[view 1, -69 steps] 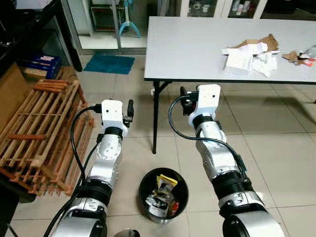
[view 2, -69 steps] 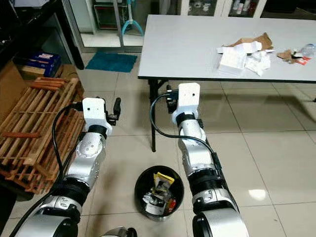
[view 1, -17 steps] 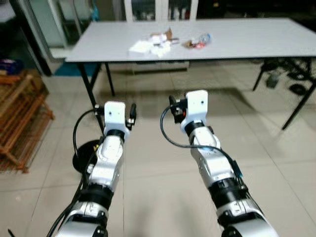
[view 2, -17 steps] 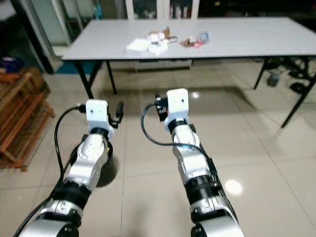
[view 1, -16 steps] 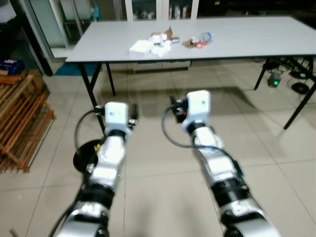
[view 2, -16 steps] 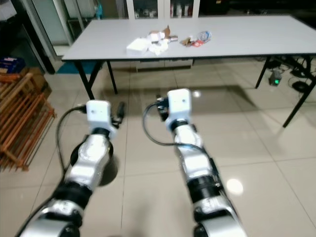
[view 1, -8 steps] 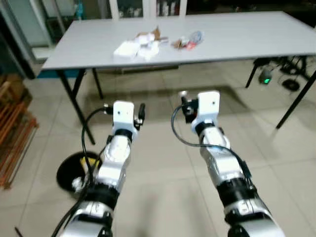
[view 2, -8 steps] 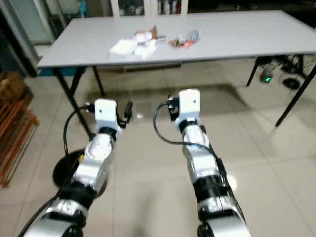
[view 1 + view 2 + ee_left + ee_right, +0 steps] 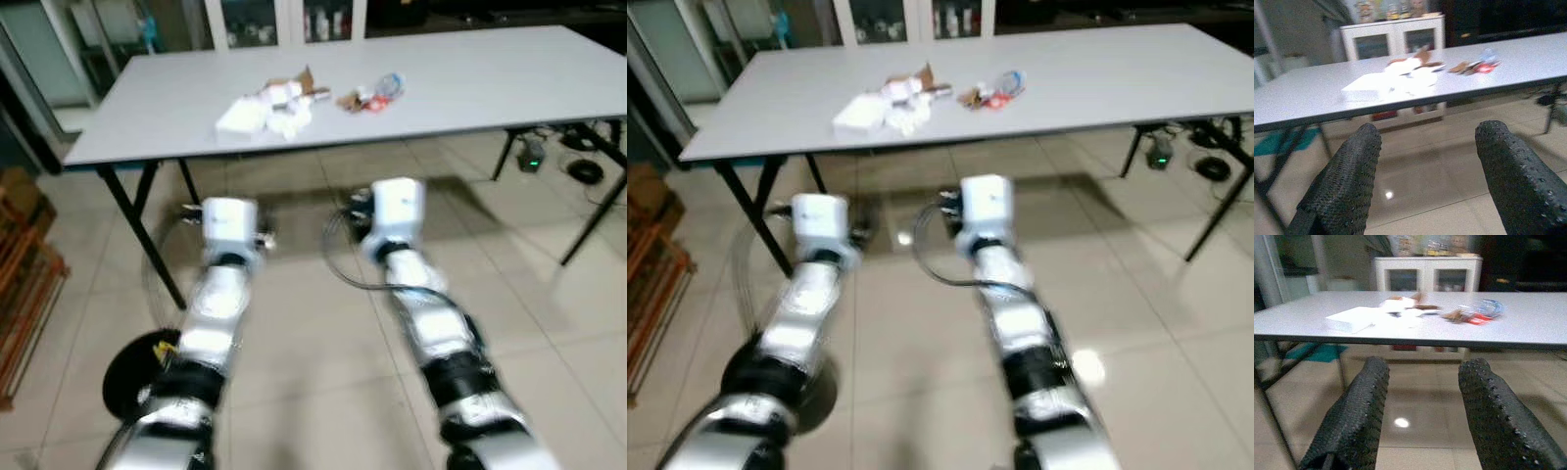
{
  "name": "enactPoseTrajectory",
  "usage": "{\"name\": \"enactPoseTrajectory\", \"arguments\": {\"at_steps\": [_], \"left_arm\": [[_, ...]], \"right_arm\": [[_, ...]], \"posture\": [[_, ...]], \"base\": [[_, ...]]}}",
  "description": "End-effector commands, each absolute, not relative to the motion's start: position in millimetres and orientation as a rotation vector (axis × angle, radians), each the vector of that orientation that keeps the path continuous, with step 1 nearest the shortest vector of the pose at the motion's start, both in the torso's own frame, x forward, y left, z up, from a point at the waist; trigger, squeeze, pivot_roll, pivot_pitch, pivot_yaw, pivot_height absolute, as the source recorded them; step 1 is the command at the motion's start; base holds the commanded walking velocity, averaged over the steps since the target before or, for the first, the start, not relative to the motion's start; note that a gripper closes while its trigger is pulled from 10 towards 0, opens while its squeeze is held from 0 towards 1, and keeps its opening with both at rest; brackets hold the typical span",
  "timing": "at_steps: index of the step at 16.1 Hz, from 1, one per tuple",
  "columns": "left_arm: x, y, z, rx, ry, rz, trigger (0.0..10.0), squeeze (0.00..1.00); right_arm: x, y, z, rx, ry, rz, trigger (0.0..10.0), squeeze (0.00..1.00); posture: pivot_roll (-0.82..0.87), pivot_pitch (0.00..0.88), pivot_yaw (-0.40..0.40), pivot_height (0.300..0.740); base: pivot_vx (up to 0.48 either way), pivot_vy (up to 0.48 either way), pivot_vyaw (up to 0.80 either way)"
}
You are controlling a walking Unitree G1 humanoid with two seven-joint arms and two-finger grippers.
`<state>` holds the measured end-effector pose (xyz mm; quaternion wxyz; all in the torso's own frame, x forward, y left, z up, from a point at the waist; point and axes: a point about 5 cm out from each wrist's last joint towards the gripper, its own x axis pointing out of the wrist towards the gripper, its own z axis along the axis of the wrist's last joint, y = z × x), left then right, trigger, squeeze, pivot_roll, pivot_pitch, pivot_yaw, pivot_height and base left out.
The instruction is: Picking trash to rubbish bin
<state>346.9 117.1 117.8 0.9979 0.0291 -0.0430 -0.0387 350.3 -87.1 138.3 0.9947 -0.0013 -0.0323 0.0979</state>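
Observation:
Trash lies on the grey table point(image 9: 490, 78): a white box with crumpled paper and a scrap of cardboard point(image 9: 263, 106), and beside it a plastic bottle with a red wrapper point(image 9: 372, 93). The black bin point(image 9: 132, 377) stands on the floor at the lower left, partly behind my left arm. Both arms are raised in front of me, short of the table's near edge and blurred. My left gripper point(image 9: 1430, 132) is open and holds nothing. My right gripper point(image 9: 1425, 364) is also open and holds nothing. Both wrist views look across the tabletop at the paper pile point(image 9: 1400, 73) and the bottle point(image 9: 1484, 311).
Black table legs stand at the left point(image 9: 137, 230) and right point(image 9: 598, 215). A wooden rack point(image 9: 24, 284) is at the far left. White glass-door cabinets point(image 9: 284, 20) line the back wall. Cables and a power unit point(image 9: 534, 157) lie under the table's right end.
The camera has turned and come closer: the table now spans the view, and the bin has slid to the lower left. Both arms stay raised with open fingers.

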Motion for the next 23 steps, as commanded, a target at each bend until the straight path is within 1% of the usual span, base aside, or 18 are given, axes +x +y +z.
{"name": "enactPoseTrajectory", "arguments": {"at_steps": [1,4,8,23], "left_arm": [[350.7,128.1,125.6,0.073,-0.108,-0.054,10.0,0.0],[350.8,127.9,125.6,0.07,-0.108,-0.051,10.0,0.0],[351.3,128.3,126.5,0.068,-0.111,-0.047,10.0,0.0],[353.5,127.6,131.6,0.076,-0.123,-0.054,10.0,0.0]], "right_arm": [[350.4,-76.3,145.6,0.004,-0.09,0.223,10.0,0.0],[350.4,-76.6,145.1,-0.003,-0.088,0.222,10.0,0.0],[350.1,-77.2,152.4,0.035,-0.134,0.221,10.0,0.0],[351.6,-77.4,151.5,0.028,-0.121,0.22,10.0,0.0]], "posture": [[0.02,0.0,0.04,0.74],[0.02,0.002,0.038,0.74],[0.02,0.007,0.036,0.74],[0.02,0.009,0.035,0.74]], "base": [[0.48,0.0,0.0],[0.48,0.0,0.0],[0.48,0.0,0.0],[0.48,0.0,0.0]]}}
